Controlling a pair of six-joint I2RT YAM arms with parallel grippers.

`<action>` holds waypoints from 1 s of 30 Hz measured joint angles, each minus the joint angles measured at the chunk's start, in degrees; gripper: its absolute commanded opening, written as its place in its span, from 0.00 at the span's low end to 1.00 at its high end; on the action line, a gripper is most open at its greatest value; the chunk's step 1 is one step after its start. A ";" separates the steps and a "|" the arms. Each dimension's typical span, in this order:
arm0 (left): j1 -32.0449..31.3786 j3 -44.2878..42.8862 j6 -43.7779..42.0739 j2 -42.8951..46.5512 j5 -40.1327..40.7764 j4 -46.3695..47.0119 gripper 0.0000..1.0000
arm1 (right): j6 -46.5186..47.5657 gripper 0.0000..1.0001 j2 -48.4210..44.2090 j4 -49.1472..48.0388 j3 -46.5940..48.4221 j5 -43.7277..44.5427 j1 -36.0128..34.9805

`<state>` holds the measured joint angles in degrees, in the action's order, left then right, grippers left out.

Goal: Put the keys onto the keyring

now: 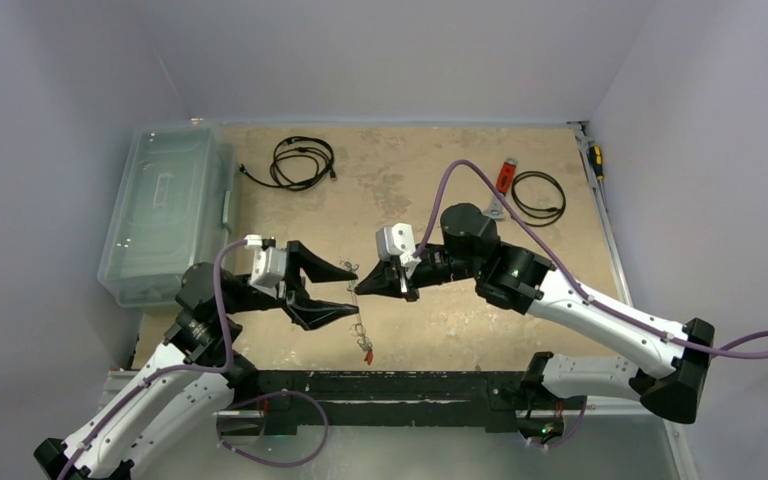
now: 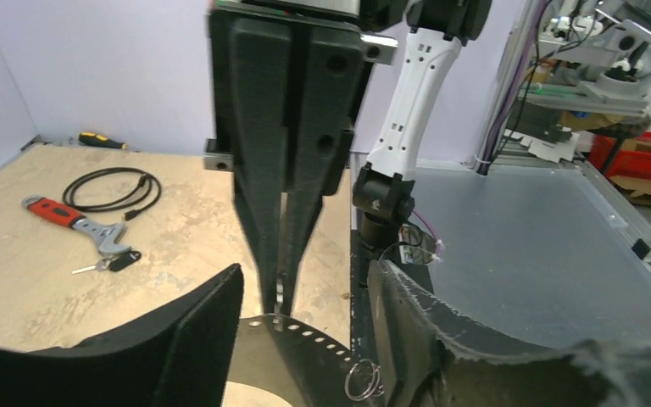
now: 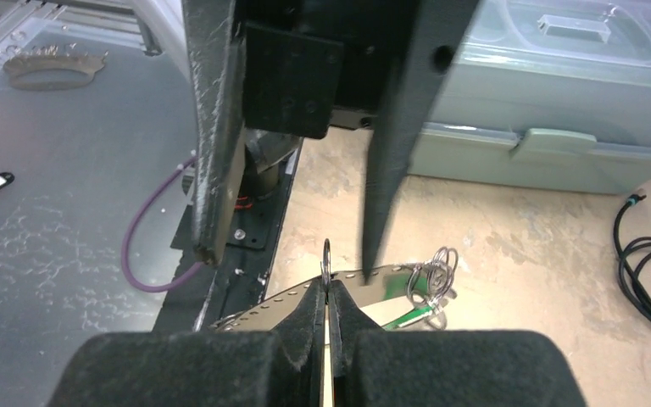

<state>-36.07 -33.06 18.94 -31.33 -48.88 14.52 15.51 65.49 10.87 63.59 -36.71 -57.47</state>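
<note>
Right gripper [image 3: 326, 288] clenched on keyring [image 3: 275, 305]: thin flat grey metal band with punched holes, held above worktop [image 1: 410, 190]. Left gripper [image 1: 357, 291] released, black fingers either side of band, contact unclear. Keys [image 1: 366, 350] dangle below, tiny, blurred. Beyond: red-handled wrench [image 1: 504, 178], clear plastic bin [image 1: 165, 210].

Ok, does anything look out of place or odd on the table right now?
Nothing looks spilled or broken. One small black-headed key lies beside the red-handled wrench, far from the thin grey metal keyring pinched in the shut right gripper. The open left gripper holds nothing.
</note>
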 measured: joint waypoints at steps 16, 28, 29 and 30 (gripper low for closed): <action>0.04 -0.61 -3.06 2.34 3.41 -2.05 0.27 | -3.52 0.00 -8.90 -10.27 -8.28 1.36 -0.76; 0.04 -0.57 -1.77 1.29 2.03 1.25 0.23 | -5.31 0.00 -9.14 -14.32 -9.70 1.31 -0.76; 0.04 -0.57 -1.73 1.29 2.01 1.42 0.23 | -5.46 0.00 -9.11 -14.69 -9.70 1.29 -0.76; 0.04 -0.57 -1.62 1.27 1.97 1.57 0.23 | -5.62 0.00 -9.03 -15.08 -9.70 1.25 -0.76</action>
<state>-36.03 -33.63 17.32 -30.06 -46.92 16.10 9.89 56.47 -4.21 53.89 -35.46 -58.24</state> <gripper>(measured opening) 0.224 0.008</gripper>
